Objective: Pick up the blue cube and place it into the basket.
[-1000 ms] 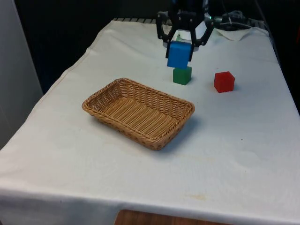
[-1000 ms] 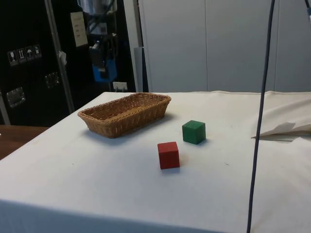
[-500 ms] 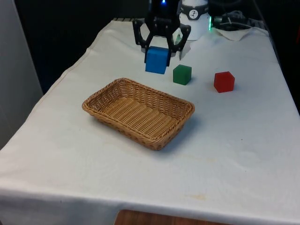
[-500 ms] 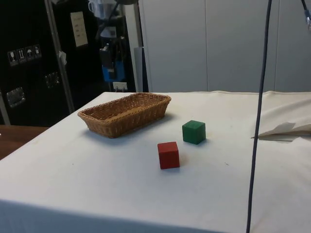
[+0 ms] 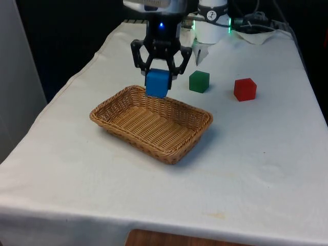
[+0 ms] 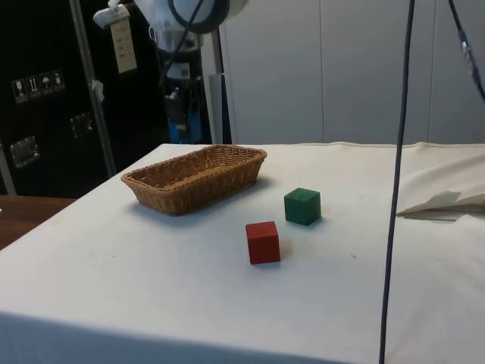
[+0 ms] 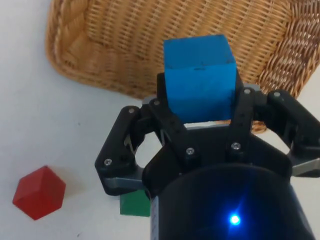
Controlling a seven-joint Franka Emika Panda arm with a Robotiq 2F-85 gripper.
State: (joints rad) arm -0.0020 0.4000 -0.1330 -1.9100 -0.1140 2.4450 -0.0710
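Note:
My black gripper [image 5: 158, 77] is shut on the blue cube [image 5: 157, 83] and holds it in the air above the far rim of the woven basket [image 5: 195, 137]. From the wrist, the blue cube [image 7: 200, 77] sits clamped between the fingers [image 7: 160, 107] over the basket's edge [image 7: 75, 55]. In the side view the cube [image 6: 180, 131] hangs behind the basket [image 6: 197, 182], above rim height, with the gripper [image 6: 179, 121] around it.
A green cube [image 5: 199, 81] and a red cube [image 5: 245, 89] stand on the white cloth towards the front view's right of the basket. The side view has the green cube [image 6: 302, 206] and the red cube [image 6: 263, 242] nearer the camera than the basket.
The gripper has carried the blue cube towards the front view's left and nearer the camera, from high in front of the green cube to above the basket's far rim. The grip has held.

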